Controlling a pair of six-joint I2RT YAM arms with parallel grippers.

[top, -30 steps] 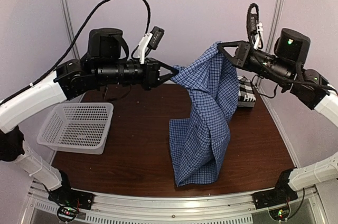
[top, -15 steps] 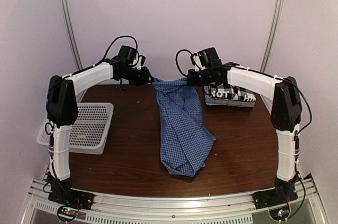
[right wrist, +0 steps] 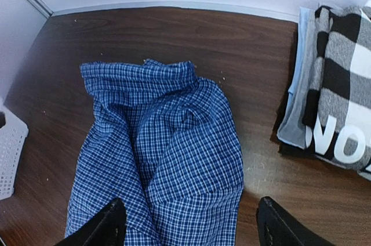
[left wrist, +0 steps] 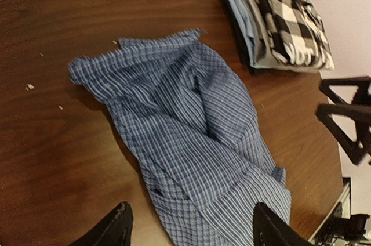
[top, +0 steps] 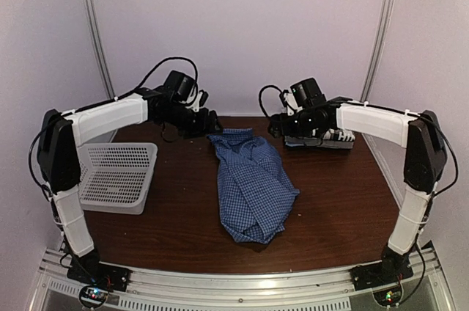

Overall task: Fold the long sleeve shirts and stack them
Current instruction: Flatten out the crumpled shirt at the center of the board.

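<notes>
— Brown wooden surface (top: 183, 216), pale lilac walls behind it. Where does the blue fine-checked shirt (top: 253, 183) lie?

— Around the middle of the surface, crumpled into a long heap that runs from the far side toward the near edge. Its far end is bunched and partly turned over. The near end is doubled under itself in thick creases.

— And the black-and-white checked shirt (top: 322, 135)?

— Folded, at the far right, on top of a small pile. A pale blue layer (right wrist: 293, 107) shows beneath it, and white lettering shows along one edge. It sits near the blue shirt but apart from it, with bare wood between them.

— How do the jaws stand?

— Both pairs are spread wide and hold nothing. The left arm (top: 110, 116) reaches in from the left to the far end of the blue shirt. In its wrist view the left jaws show two dark fingertips (left wrist: 119, 225) well apart, with no cloth caught between them. The right arm (top: 370, 122) reaches in from the right, and its head sits between the two shirts, by the edge of the folded pile. The right jaws' fingertips (right wrist: 110, 223) are just as widely parted, again with nothing gripped.

— Anything else there?

— One white mesh basket (top: 113, 175) at the left edge, well apart from both shirts.
</notes>
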